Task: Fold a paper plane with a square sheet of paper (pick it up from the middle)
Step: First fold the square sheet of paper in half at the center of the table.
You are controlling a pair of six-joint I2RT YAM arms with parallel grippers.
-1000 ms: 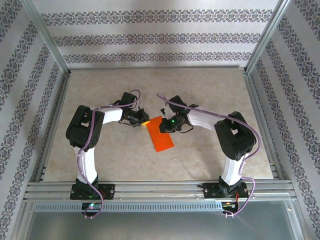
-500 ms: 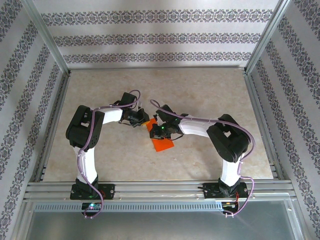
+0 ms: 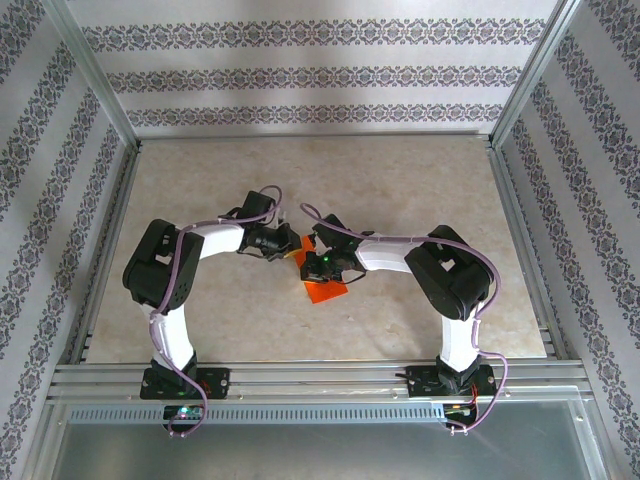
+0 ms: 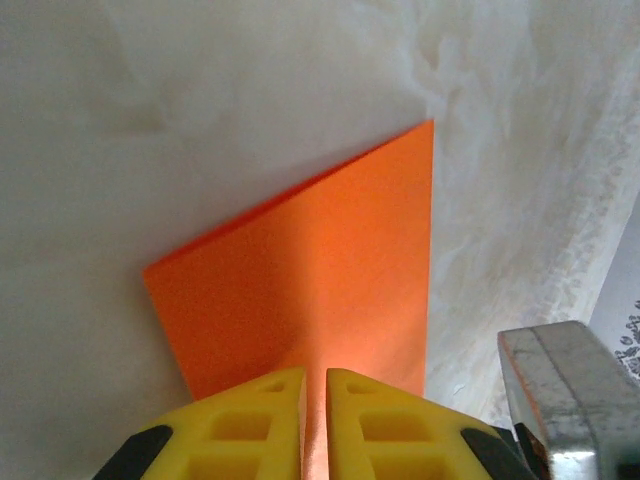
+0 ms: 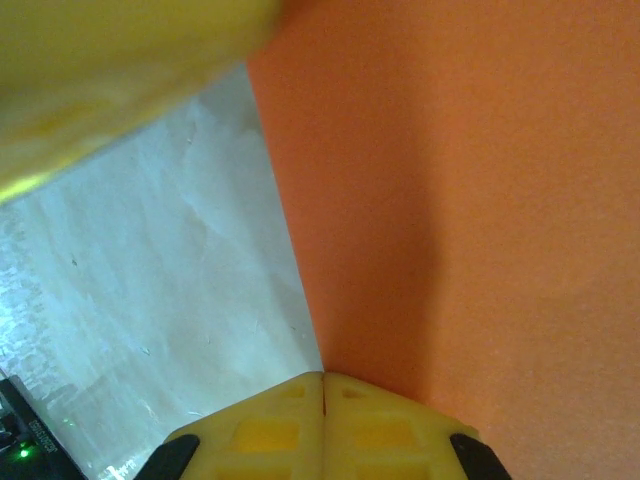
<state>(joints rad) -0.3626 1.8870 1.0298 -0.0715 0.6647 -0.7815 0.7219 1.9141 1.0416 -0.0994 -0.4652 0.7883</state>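
Observation:
The square sheet of paper is bright orange-red, lies folded on the table's middle and is partly hidden under both wrists. My left gripper is at its far corner. In the left wrist view the yellow fingers stand nearly closed, with the sheet running into the narrow gap at my left gripper. My right gripper hangs over the sheet beside the left one. In the right wrist view my right gripper is shut, with its tips at the sheet's left edge and nothing between them.
A pale marbled table top is framed by aluminium rails and patterned walls. A blurred yellow finger of the left gripper crosses the right wrist view. A grey metal block sits close beside the left fingers.
My right gripper has swung left and come down over the sheet, covering most of it. The left arm has shifted slightly, still at the sheet's far corner.

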